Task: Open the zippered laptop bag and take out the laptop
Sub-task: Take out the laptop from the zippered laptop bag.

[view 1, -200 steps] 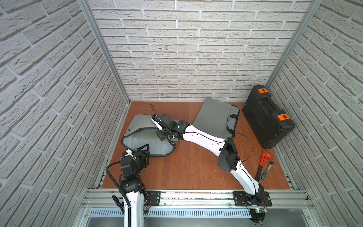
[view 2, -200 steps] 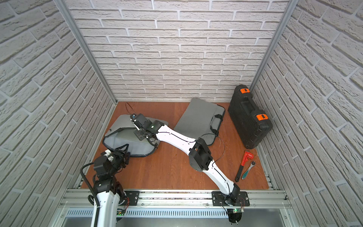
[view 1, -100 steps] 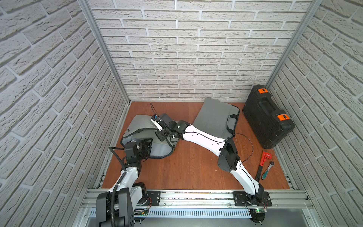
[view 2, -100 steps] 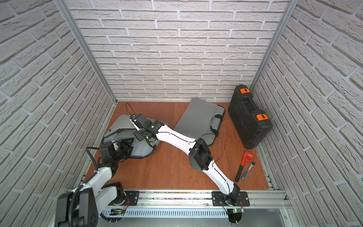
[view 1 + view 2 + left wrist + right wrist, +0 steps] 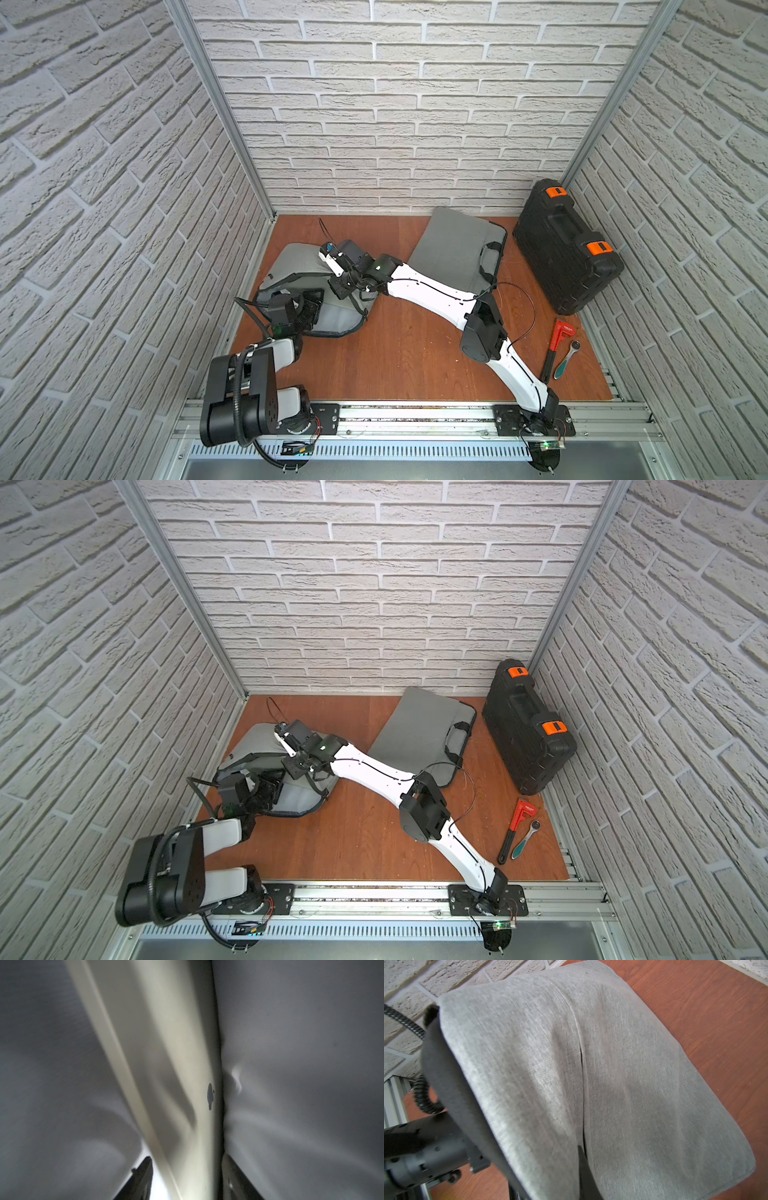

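1. Grey fabric laptop bag point(image 5: 295, 262) point(image 5: 253, 742) lies by the left edge of the wooden tabletop point(image 5: 407, 361), about halfway back, with its mouth facing the front edge.
2. Its upper panel is lifted off the lower one, so the mouth gapes.
3. The right gripper point(image 5: 340, 286) point(image 5: 296, 766) reaches across from the front right and is clenched on that raised upper panel; in the right wrist view one dark finger point(image 5: 583, 1167) presses on the bag's cloth point(image 5: 633, 1084).
4. The left gripper point(image 5: 311, 307) point(image 5: 270, 789) is pushed into the mouth from the front.
5. Inside, the left wrist view shows the silver laptop point(image 5: 187, 1084), a dark logo on its lid, lying between the bag's grey linings.
6. The left gripper point(image 5: 187, 1176) straddles the laptop's near edge. Its jaws are apart, with a bright gap between one finger point(image 5: 143, 1178) and the laptop, so nothing is grasped.
7. The laptop is inside the bag.
8. A second grey bag point(image 5: 453, 253) lies flat at the middle of the back edge, zipped, its handle toward the right.
9. A black tool case point(image 5: 565, 245) with orange latches sits in the back right corner.
10. A red wrench point(image 5: 557, 345) and a ratchet point(image 5: 565, 361) lie side by side by the right edge, nearer the front.
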You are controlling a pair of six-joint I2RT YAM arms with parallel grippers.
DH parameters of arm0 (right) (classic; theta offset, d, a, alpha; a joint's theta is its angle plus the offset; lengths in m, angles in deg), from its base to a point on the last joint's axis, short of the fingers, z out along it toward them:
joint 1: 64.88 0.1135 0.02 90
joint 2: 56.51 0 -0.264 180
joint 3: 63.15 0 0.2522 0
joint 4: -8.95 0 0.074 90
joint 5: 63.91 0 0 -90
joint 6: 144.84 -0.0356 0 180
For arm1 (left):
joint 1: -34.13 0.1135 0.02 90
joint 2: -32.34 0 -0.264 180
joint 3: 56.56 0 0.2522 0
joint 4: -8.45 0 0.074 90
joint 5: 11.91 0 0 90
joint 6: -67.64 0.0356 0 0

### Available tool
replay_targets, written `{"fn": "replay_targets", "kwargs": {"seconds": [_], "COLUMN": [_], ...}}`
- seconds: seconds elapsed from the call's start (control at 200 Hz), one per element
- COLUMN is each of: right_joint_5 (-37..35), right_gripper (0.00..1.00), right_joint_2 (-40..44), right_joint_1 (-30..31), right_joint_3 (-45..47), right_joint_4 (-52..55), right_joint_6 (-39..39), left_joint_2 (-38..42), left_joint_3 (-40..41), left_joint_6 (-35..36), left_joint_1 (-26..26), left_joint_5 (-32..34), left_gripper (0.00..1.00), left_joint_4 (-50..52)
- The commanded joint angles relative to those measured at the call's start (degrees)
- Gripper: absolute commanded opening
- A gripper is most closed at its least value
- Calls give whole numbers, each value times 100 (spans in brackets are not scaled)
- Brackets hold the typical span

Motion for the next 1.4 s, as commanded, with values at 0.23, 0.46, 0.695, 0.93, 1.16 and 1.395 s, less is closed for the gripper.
{"fn": "replay_targets", "kwargs": {"seconds": [0.23, 0.46, 0.695, 0.93, 1.16, 1.395], "right_joint_5": [446, 411, 226, -73, -340, -484], "right_gripper": [6, 6, 6, 6, 6, 6], "right_joint_2": [270, 245, 350, 411, 402, 113], "right_joint_1": [20, 18, 10, -59, -172, -371], "right_joint_3": [-186, -142, 157, 496, 813, 717], "right_joint_4": [-597, -566, -655, -878, -1273, -1621], "right_joint_6": [-141, -111, -10, 158, 373, 569], "left_joint_2": [-1572, -2794, -2916, -2356, -993, 1002], "left_joint_3": [-136, -52, 15, 26, 56, -143], "left_joint_6": [-354, -869, -864, -967, -831, -294], "left_joint_1": [-237, -248, -247, -186, -159, -116], "left_joint_5": [48, -32, 8, -86, -90, -63], "left_gripper": [43, 29, 9, 0, 0, 0], "left_joint_4": [-2471, -4120, -4312, -4020, -2587, 98]}}
